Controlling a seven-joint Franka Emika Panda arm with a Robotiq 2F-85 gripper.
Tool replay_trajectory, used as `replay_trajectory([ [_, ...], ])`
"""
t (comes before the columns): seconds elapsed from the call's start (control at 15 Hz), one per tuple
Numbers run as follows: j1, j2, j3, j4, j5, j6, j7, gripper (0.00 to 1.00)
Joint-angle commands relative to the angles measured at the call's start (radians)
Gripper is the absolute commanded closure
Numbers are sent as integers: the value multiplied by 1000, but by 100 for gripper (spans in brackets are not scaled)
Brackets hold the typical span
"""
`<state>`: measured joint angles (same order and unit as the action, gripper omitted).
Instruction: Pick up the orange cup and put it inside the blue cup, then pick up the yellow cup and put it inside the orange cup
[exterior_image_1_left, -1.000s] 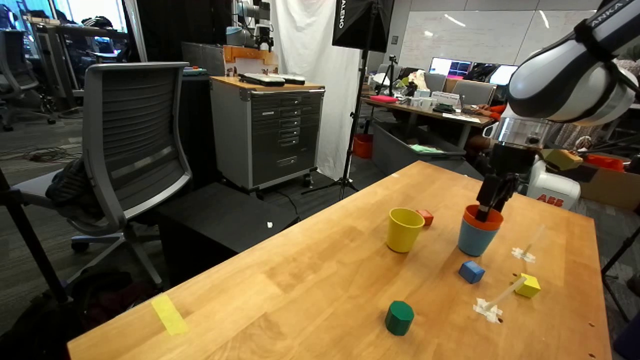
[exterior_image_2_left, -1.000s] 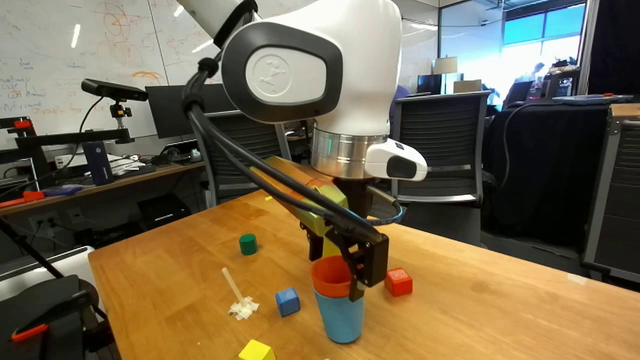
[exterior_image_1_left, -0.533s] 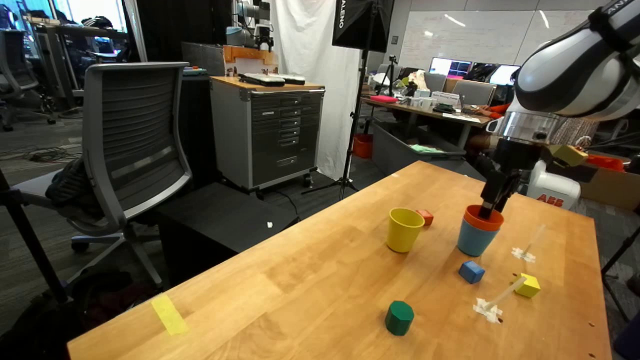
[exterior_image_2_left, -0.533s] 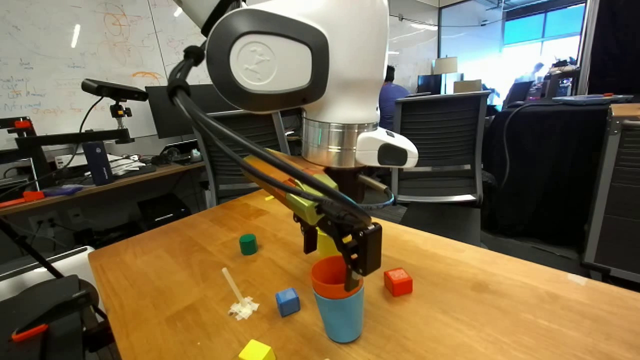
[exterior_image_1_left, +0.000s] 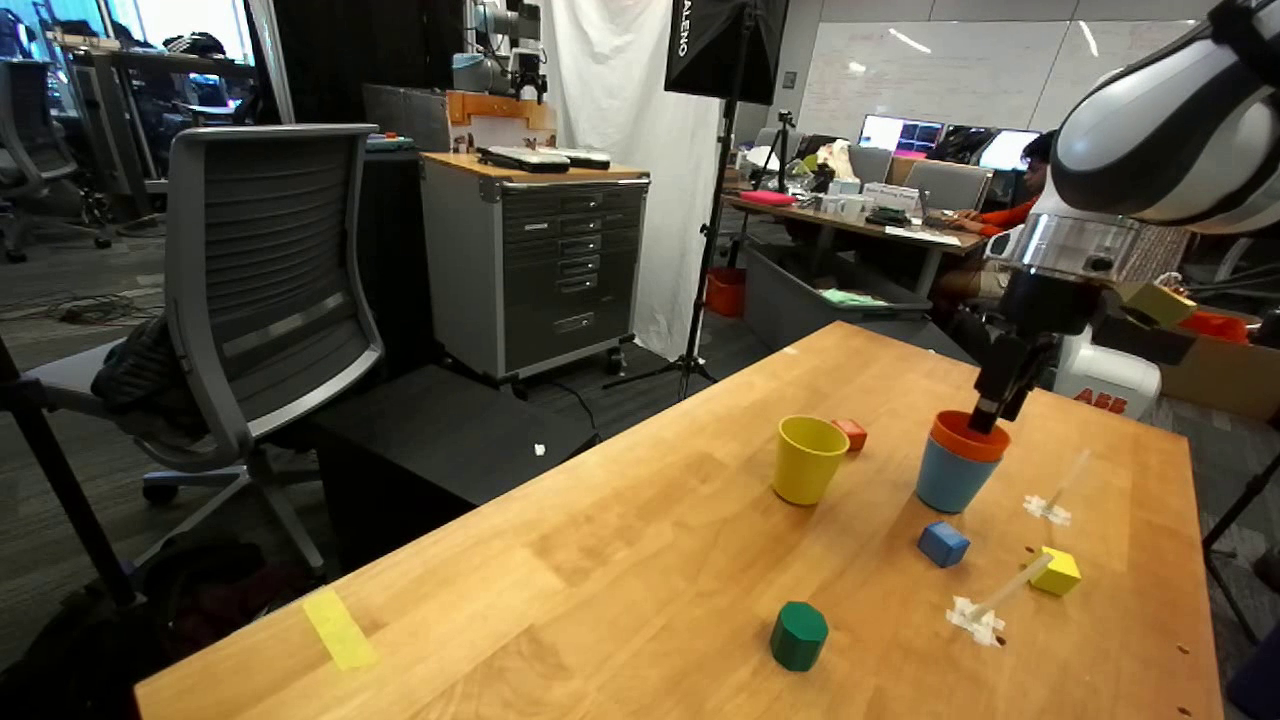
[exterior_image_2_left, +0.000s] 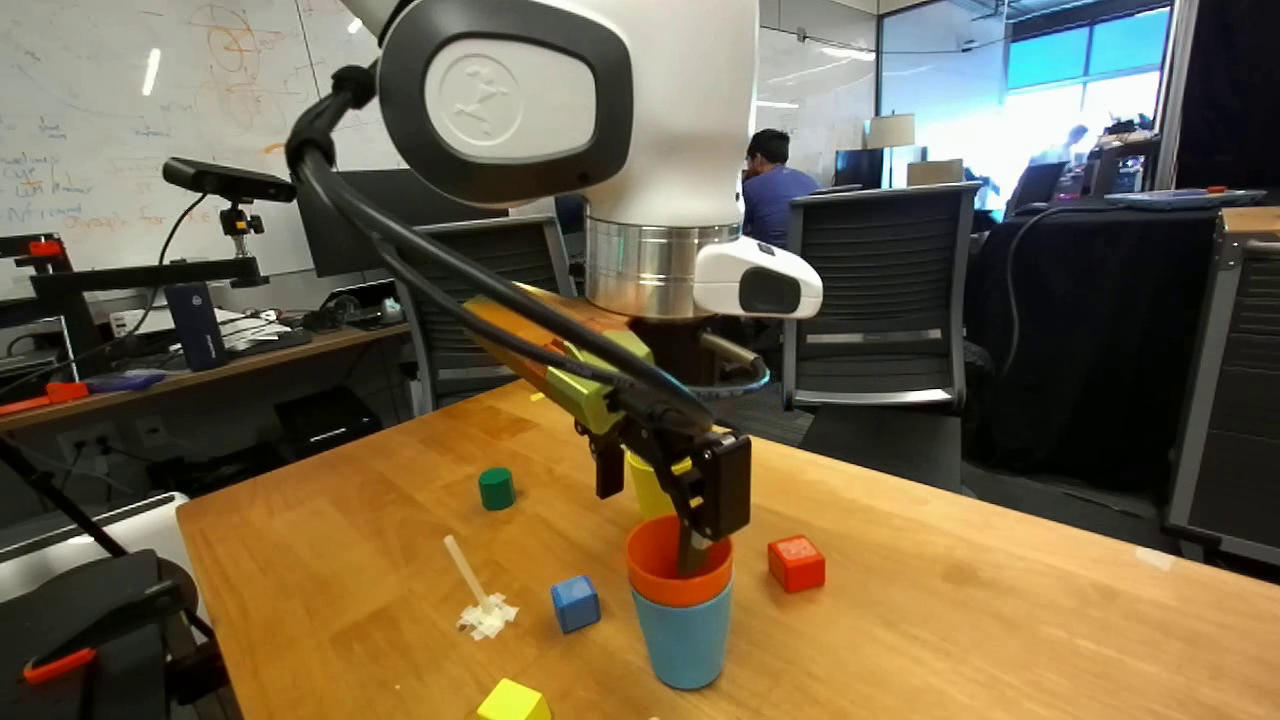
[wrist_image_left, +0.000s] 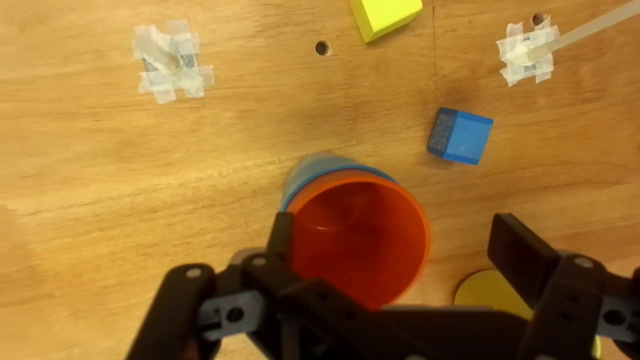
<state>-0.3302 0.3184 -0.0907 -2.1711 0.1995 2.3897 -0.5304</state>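
Claw (wrist_image_left: 392, 236): open, jaws spread wide, nothing gripped. Over the last second it has lifted and drawn back; one finger (exterior_image_2_left: 690, 560) that reached lower at the nested cups now shows at the mouth of the orange cup (wrist_image_left: 360, 240). Whether it touches the rim, I cannot tell from here. The stack's top has shifted very slightly in both exterior views; I suspect a brush from that finger.

Orange cup: seated inside the blue cup (exterior_image_2_left: 686, 640), an orange band standing proud of the blue rim. My reading: first half of the task done and released. Next should be the yellow cup (exterior_image_1_left: 808, 462), but I want the claw clear of the stack first, or I may drag it sideways.

Orientation: orange cup mouth up, narrow end down in the blue one, long axis near vertical; a small lean I cannot rule out. Yellow cup upright too, mouth up, long axis vertical, tapering to its base; no handle visible.

Places, in an exterior view: stack stands toward the far edge of the bench (exterior_image_1_left: 600, 580), short of its right corner. Yellow cup is between the stack and the long left edge, a red cube (exterior_image_1_left: 851, 435) partly behind it. Blue cube (exterior_image_1_left: 943, 544) lies near the stack's base.
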Motion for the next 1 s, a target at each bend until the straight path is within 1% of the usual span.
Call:
replay_trajectory([
  [0.0,-5,-84,3,-59,18,12,-32,0],
  [0.2,1,-118,17,-77,56,9,-59,0],
  [0.4,19,-133,41,-84,142,25,-95,0],
  [0.67,56,-119,83,-69,265,56,-126,0],
  [0.93,95,-77,105,-40,304,124,-100,0],
])
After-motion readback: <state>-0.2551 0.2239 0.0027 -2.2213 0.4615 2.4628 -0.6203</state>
